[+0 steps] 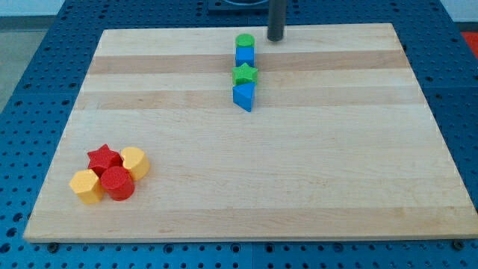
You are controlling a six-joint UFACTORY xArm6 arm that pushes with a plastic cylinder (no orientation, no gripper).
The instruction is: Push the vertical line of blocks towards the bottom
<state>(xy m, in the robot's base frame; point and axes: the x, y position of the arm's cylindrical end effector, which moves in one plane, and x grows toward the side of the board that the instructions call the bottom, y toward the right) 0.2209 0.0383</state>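
A vertical line of blocks stands near the top middle of the wooden board [299, 172]. From top to bottom it holds a green cylinder [244, 40], a blue cube [245, 55], a green star [244, 74] and a blue triangle [243, 96]. They touch or nearly touch each other. My tip [275, 38] is at the board's top edge, just right of the green cylinder and a small gap away from it.
A cluster sits at the board's bottom left: a red star [104, 158], a yellow block [135, 161], a red cylinder [117, 183] and a yellow hexagon-like block [86, 185]. A blue pegboard surface [45, 67] surrounds the board.
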